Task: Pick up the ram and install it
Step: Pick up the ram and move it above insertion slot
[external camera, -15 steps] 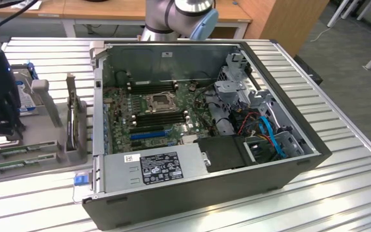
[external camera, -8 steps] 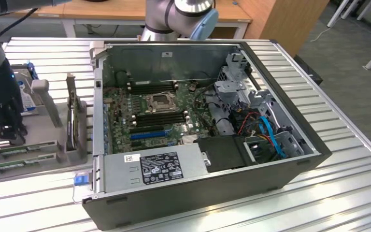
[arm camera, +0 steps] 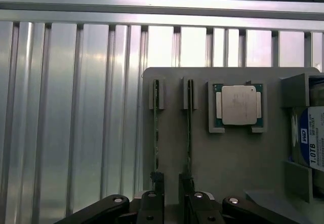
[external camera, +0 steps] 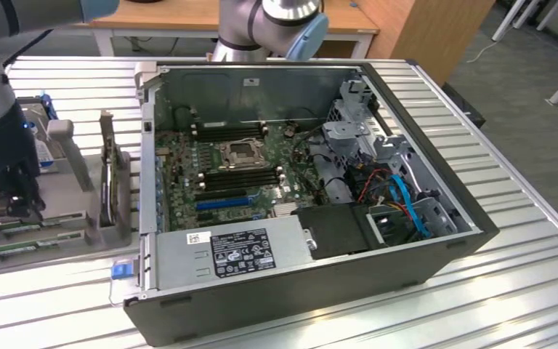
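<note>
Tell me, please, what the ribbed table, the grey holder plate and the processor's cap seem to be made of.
Table: likely bare aluminium, shiny; its ribs throw bright streaks of light. Holder plate: probably plastic, matte grey, with no glints. Processor's cap: metal, it seems, dull silver with faint marks.

Watching remotely, I counted two ram sticks (arm camera: 156, 133), one processor (arm camera: 237, 105), one hard drive (arm camera: 311, 138) and one expansion card (external camera: 112, 182) on one grey tray (arm camera: 228, 158), plus one open computer case (external camera: 357, 283) with one motherboard (external camera: 174, 149) and one power supply (external camera: 235, 251), on one desk (external camera: 511, 291).
</note>
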